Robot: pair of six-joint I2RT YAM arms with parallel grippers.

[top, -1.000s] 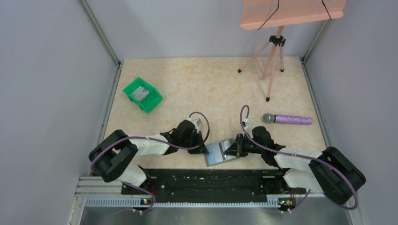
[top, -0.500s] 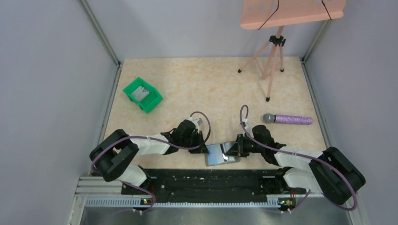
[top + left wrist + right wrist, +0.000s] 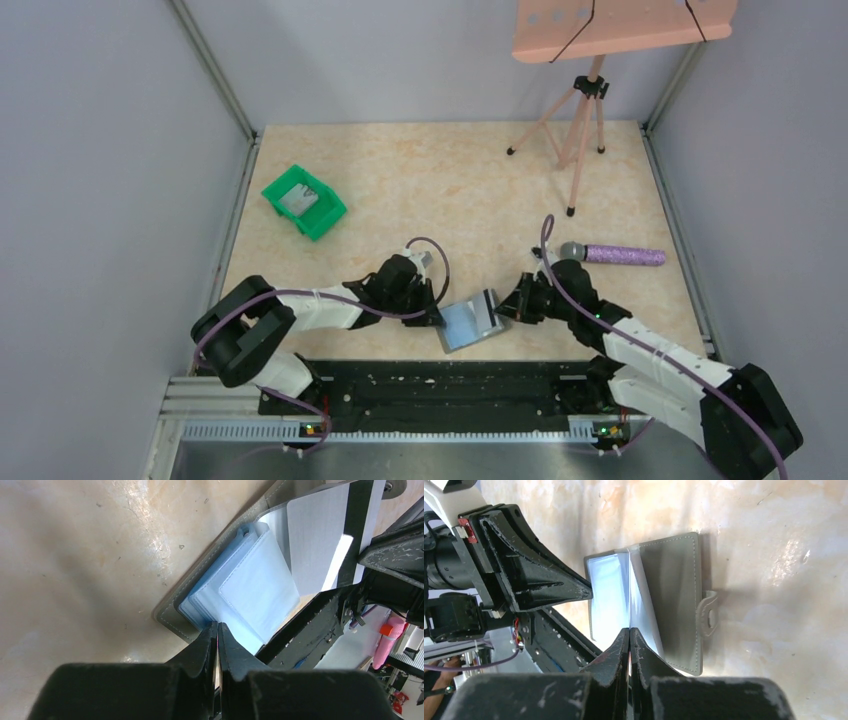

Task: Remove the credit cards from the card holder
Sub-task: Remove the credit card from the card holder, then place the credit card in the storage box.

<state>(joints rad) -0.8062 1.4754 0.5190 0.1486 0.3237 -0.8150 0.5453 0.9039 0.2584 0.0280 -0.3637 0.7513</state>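
Observation:
The grey card holder [image 3: 468, 325] lies open near the table's front edge. In the left wrist view its grey cover [image 3: 172, 612] holds several pale blue sleeves [image 3: 250, 590]. My left gripper [image 3: 218, 625] is shut, its tips pressed on the sleeves' near edge; it also shows in the top view [image 3: 437, 318]. My right gripper [image 3: 629, 630] is shut at the lower edge of a thin leaf rising from the fold, beside the grey right half [image 3: 674, 595]. That leaf [image 3: 315, 540] is grey with a dark stripe; I cannot tell whether it is a card or a sleeve.
A green bin [image 3: 303, 201] with something grey inside stands at the back left. A purple-handled microphone [image 3: 612, 255] lies to the right. A tripod [image 3: 575, 130] stands at the back right. The black base rail [image 3: 450, 385] runs just in front of the holder.
My right arm has lifted and drawn back to the right, raising the striped leaf. The holder has turned slightly. My left gripper has stayed put.

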